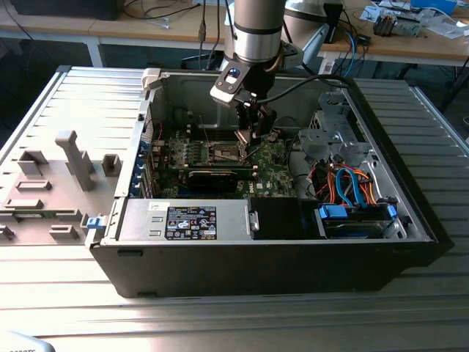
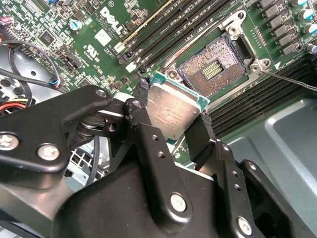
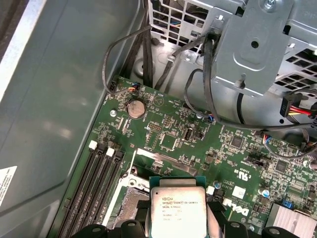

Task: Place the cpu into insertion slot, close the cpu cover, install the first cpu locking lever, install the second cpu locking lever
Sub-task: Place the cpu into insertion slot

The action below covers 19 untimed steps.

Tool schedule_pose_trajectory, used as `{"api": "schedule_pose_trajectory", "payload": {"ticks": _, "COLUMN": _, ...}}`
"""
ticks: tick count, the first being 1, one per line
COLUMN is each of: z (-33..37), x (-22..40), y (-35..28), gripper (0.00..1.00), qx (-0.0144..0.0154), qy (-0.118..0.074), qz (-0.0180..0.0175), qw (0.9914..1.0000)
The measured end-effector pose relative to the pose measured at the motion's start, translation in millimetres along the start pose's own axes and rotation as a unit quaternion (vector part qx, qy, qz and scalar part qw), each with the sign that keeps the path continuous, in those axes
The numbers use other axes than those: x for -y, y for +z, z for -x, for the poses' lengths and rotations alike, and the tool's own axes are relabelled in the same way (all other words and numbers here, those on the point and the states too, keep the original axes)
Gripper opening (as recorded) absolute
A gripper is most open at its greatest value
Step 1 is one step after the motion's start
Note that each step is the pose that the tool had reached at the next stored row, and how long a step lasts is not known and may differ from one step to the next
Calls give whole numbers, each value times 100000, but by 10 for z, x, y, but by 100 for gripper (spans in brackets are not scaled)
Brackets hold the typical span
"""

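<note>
CPU [image 2: 173,113], a small flat square silvery-grey chip with a green edge, is pinched by two opposite sides between the black metal fingers of the claw [image 2: 172,124]. The claw is closed on the chip, which is clear of the board.

- Second wrist view: the chip hangs tilted, one corner near the closest corner of the insertion slot [image 2: 213,69], not over its centre. The slot is a square socket with a dark field of gold contacts and a silver metal rim. It is bare, with nothing seated.
- A thin silver rod [image 2: 292,80] angles away from the slot's far corner.
- Long black memory slots [image 2: 163,34] run alongside the slot on the green circuit board [image 2: 59,54].

Risks, as judged:
- A chip lowered tilted or off-register would land a corner on the rim or the contacts and could bend them.
- The grip is on thin edges only, so a bump against the rim could twist or drop the chip.
- The chip's orientation relative to the socket keying cannot be read.

Pose, exterior view: the grey cylindrical arm [image 1: 256,29] comes down nearly vertical into the open black computer case [image 1: 256,271]. Its wrist is inside the walls, and the claw points down just to the exterior view's right of the slot. The case lies on a ribbed grey metal table [image 1: 220,323].
</note>
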<state>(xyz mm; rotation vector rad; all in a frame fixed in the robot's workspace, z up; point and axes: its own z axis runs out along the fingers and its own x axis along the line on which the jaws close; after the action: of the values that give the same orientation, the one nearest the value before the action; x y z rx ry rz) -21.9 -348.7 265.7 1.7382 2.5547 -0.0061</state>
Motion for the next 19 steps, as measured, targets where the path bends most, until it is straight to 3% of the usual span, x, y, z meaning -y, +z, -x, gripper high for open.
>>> {"api": "schedule_pose_trajectory", "payload": {"ticks": 19, "z": 0, "x": 0, "y": 0, "gripper": 54, "qx": 14, "qy": 619, "qz": -30, "qw": 99998}}
